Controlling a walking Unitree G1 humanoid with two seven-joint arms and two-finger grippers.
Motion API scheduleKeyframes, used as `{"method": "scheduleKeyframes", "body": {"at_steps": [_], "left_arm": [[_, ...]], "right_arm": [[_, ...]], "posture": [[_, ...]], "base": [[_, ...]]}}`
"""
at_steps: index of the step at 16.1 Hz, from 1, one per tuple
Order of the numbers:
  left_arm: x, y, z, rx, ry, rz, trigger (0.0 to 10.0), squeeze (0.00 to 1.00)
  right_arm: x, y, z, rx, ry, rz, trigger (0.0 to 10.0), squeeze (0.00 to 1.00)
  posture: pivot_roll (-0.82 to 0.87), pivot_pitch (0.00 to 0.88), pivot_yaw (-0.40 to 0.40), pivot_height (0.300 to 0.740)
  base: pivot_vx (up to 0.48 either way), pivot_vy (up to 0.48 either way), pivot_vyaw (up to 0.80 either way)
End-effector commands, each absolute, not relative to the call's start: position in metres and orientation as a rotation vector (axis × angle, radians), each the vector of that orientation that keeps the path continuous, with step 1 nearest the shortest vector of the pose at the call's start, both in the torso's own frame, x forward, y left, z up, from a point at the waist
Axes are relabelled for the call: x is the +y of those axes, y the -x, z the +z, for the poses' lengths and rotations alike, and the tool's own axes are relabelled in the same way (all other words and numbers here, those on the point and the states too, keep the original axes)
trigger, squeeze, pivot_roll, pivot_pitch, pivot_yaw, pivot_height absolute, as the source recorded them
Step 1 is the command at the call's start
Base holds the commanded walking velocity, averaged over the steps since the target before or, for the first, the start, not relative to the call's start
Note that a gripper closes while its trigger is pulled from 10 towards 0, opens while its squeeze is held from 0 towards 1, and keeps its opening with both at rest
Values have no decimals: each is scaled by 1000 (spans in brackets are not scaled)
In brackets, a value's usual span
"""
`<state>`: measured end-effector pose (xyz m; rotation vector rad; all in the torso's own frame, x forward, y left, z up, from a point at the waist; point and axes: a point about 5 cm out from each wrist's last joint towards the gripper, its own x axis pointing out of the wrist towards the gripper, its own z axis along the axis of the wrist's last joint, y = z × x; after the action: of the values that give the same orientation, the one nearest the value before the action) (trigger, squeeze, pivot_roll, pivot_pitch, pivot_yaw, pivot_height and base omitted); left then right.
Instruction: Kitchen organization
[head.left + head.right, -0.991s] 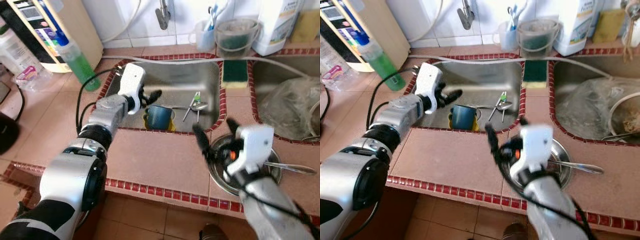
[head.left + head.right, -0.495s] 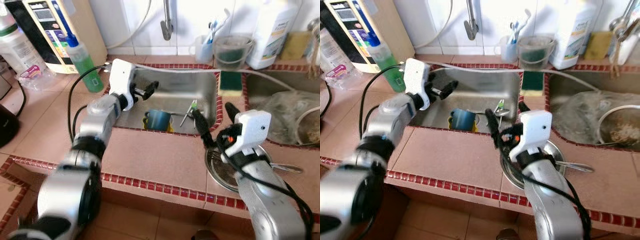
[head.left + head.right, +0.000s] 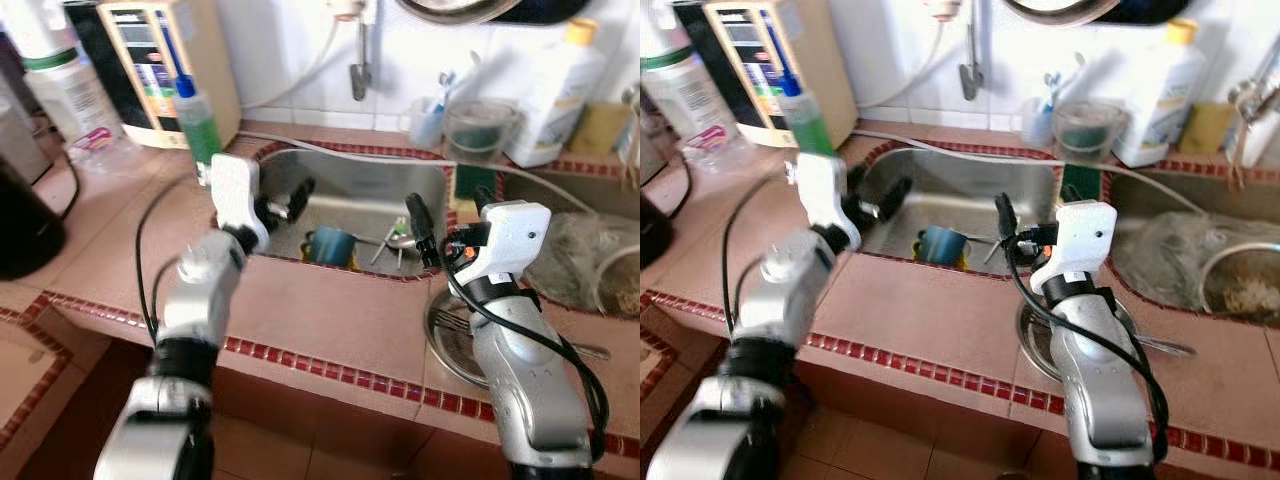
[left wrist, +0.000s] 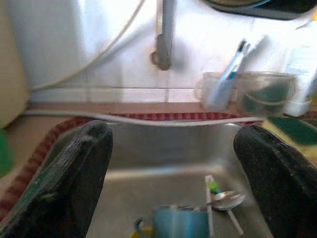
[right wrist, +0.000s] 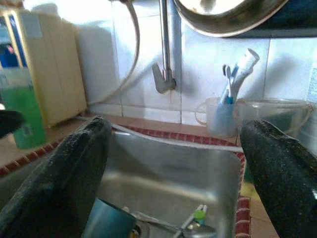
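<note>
A blue mug [image 3: 328,245] stands in the steel sink [image 3: 372,185], with a spoon [image 3: 398,240] and a green-tipped utensil lying beside it. My left gripper [image 3: 288,200] hangs open over the sink's left rim, above and left of the mug, holding nothing. In the left wrist view the mug [image 4: 181,223] and spoon [image 4: 225,200] lie below the spread fingers [image 4: 74,178]. My right gripper [image 3: 450,215] is open and empty over the sink's right rim, level with the mug [image 5: 109,220]. Behind the right arm, a metal bowl [image 3: 450,340] holding cutlery sits on the counter.
A green soap bottle [image 3: 198,125] stands by the sink's left corner and a green sponge [image 3: 478,180] lies on the divider. A cup of toothbrushes [image 3: 428,120], a clear tub [image 3: 480,125] and a white jug [image 3: 550,95] line the back wall. A plastic bag [image 3: 590,260] fills the second basin.
The camera has pulled back and tilted up. My right gripper has risen from over the metal bowl to the sink's right rim. My left gripper has lifted away from the mug.
</note>
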<state>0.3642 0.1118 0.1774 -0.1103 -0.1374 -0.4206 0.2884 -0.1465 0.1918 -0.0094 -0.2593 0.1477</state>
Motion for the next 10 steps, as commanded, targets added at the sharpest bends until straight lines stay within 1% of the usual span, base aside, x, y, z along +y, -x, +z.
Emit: {"method": "scheduleKeyframes", "body": {"at_steps": [1,5,7,9,10], "left_arm": [[111,-362,181,-156,106,-394,10000,0],[98,-345,174,-142,119,-408,10000,0],[98,-342,174,-144,140,-422,10000,0],[100,-342,175,-141,155,-423,10000,0],[100,-341,176,-135,154,-425,10000,0]], "right_arm": [[-144,-291,192,-256,18,153,10000,0],[-137,-296,188,-249,30,176,10000,0],[-135,-297,187,-238,45,189,10000,0],[-136,-298,186,-237,50,188,10000,0],[-136,-297,189,-275,43,187,10000,0]], "posture": [[-271,0,87,736],[-261,0,77,736],[-260,0,71,736],[-259,0,68,736],[-259,0,63,736]], "base": [[0,0,-800],[0,0,-791],[0,0,-788],[0,-480,-784],[0,-480,0]]}}
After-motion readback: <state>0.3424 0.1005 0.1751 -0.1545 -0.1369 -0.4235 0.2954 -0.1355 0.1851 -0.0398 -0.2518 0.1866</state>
